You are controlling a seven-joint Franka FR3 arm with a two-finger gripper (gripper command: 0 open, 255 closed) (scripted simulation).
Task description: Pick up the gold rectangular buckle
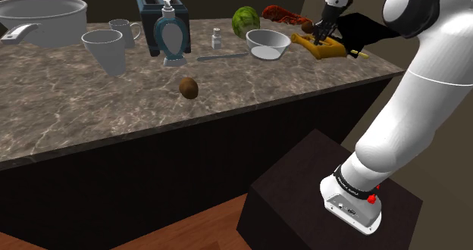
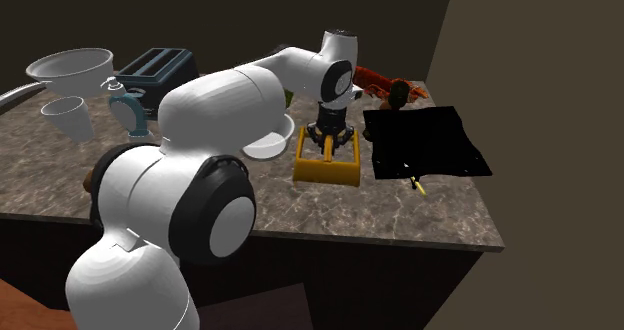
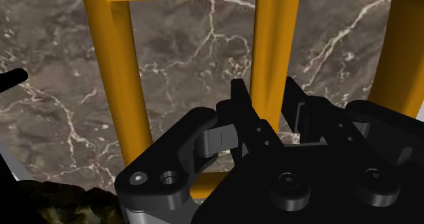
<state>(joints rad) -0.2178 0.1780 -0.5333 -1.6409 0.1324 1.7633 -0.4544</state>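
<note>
The gold rectangular buckle lies flat on the marble counter, an open frame with a middle bar. It sits between a white bowl and a black cloth. My black gripper points straight down onto it. In the wrist view the fingers stand on either side of the middle bar but do not grip it yet. The buckle still rests on the counter.
A red lobster and a watermelon lie behind the bowl. A blue soap dispenser, toaster, two white cups, a big pot and a brown kiwi sit further along the shoulder view's left. The counter edge runs near the cloth.
</note>
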